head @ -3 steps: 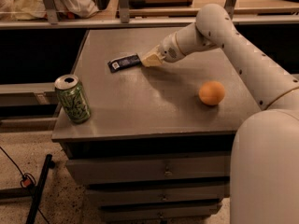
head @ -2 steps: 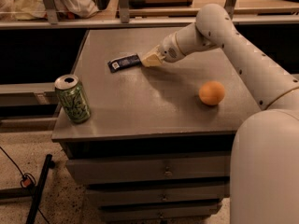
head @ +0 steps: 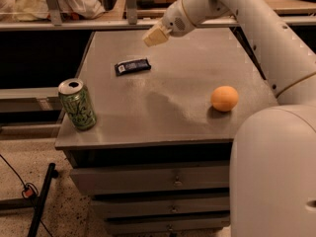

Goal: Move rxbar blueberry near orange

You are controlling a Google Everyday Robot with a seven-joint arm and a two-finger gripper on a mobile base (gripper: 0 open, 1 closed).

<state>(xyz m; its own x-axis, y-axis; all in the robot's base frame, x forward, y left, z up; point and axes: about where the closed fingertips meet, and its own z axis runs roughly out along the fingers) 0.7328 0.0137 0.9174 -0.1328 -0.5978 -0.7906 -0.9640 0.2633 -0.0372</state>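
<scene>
The rxbar blueberry (head: 132, 66), a flat dark bar with a pale label patch, lies on the grey table top (head: 163, 107) towards the back left. The orange (head: 224, 98) sits on the table at the right, well apart from the bar. My gripper (head: 155, 35) hangs above the table, up and to the right of the bar, not touching it. Nothing shows in its grasp.
A green drink can (head: 77, 104) stands upright near the table's front left corner. A shelf rail with cloth (head: 74, 4) runs behind the table. My white arm and body (head: 276, 147) fill the right side. Drawers (head: 173, 181) sit below the top.
My gripper has risen from beside the bar's right end to a spot above the table. The bar, the orange and the can have not moved.
</scene>
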